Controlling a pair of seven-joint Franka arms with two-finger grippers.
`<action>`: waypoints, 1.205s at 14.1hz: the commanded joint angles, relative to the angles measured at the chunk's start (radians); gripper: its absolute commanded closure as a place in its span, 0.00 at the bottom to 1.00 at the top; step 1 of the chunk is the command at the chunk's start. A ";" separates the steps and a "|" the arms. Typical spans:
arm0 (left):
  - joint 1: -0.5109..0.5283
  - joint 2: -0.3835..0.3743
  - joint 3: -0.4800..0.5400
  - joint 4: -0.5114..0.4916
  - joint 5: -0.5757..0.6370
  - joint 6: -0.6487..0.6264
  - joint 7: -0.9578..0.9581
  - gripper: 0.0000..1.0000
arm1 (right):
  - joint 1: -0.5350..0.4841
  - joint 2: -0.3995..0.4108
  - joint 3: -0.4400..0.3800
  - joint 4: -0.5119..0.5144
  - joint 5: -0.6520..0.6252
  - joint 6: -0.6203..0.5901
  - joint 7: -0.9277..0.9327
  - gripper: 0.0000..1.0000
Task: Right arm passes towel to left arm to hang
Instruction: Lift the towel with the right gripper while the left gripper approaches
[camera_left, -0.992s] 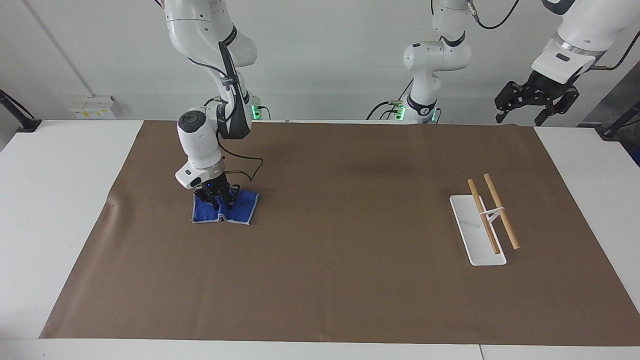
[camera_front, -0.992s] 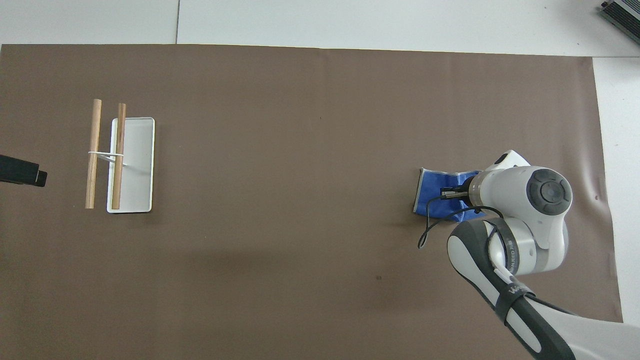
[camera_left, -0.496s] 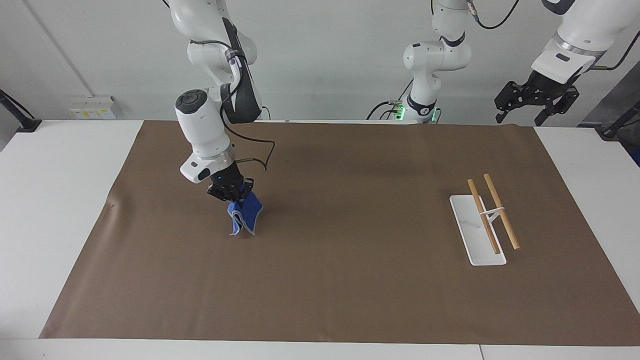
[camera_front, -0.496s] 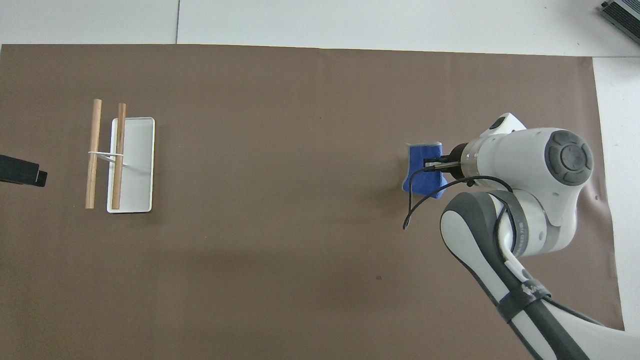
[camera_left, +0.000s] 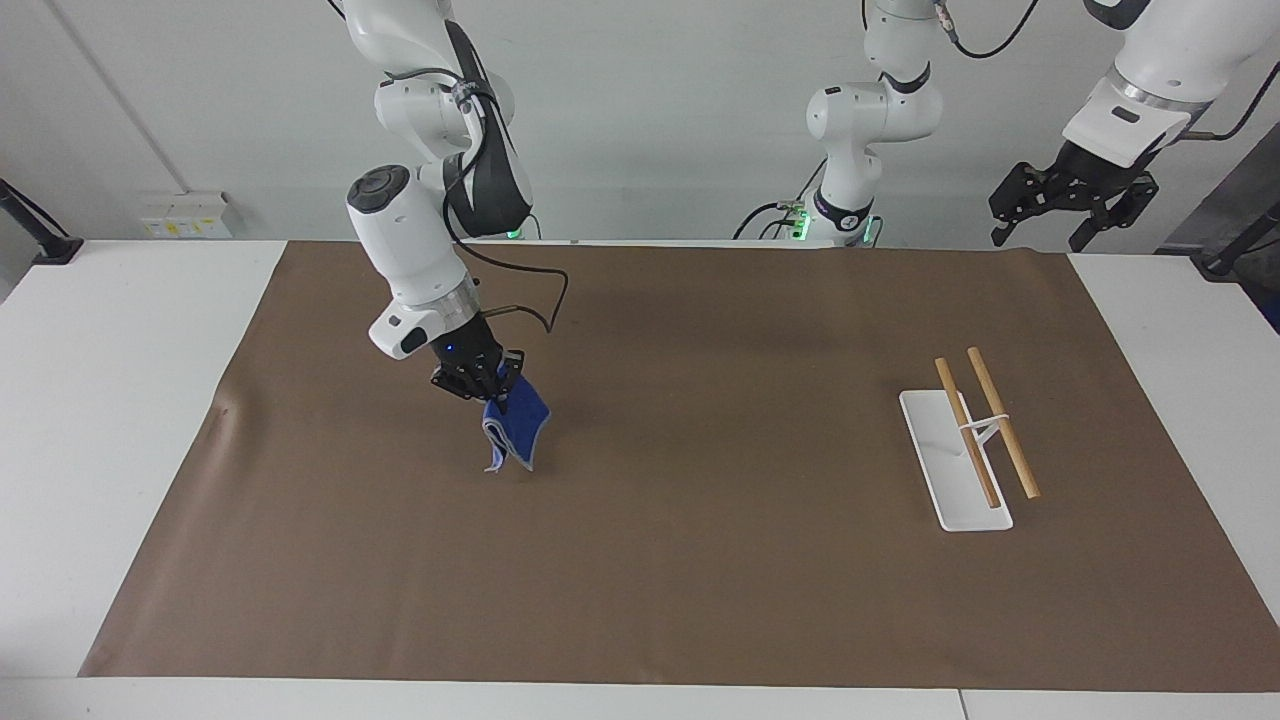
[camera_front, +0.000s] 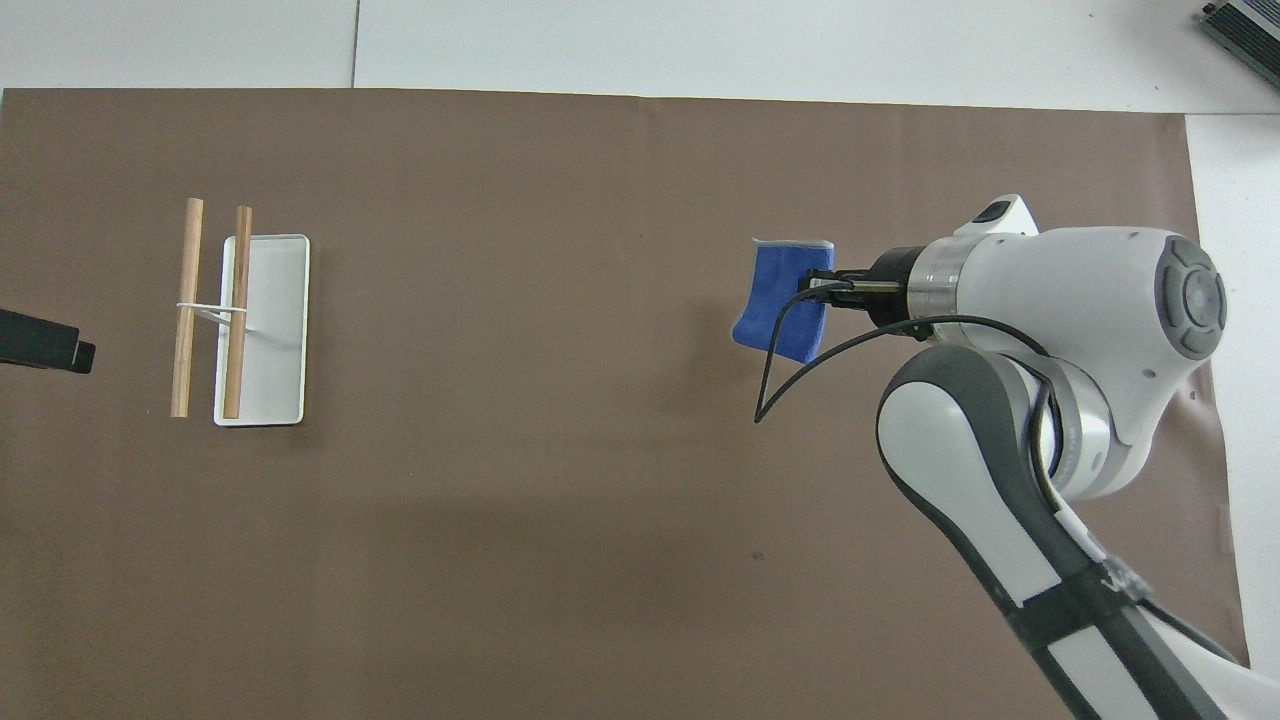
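Blue towel (camera_left: 516, 430), hanging clenched in the right gripper (camera_left: 490, 388) above the brown mat (camera_left: 700, 560) toward the right arm's end; left gripper (camera_left: 1070, 205), released, waiting above the mat's corner beside the rack (camera_left: 968, 440).

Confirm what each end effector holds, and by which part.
Right end effector is shut on the blue towel, pinched at its top so it hangs over the brown mat. Left end effector is open, holding nothing, waiting up near the rack's end.

White table (camera_left: 110, 330), brown mat (camera_left: 700, 560) spread across it — white-based wooden-rod rack (camera_left: 968, 440) on the mat
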 joint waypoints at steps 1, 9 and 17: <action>-0.017 -0.021 -0.002 -0.023 0.015 0.010 0.004 0.00 | -0.009 0.000 0.034 0.021 0.161 -0.012 -0.027 1.00; -0.077 -0.028 -0.010 -0.070 -0.050 0.129 -0.119 0.00 | 0.010 -0.016 0.100 0.024 0.640 -0.008 -0.145 1.00; -0.154 -0.074 -0.012 -0.205 -0.208 0.336 -0.478 0.00 | 0.129 -0.008 0.102 0.000 1.096 0.058 -0.352 1.00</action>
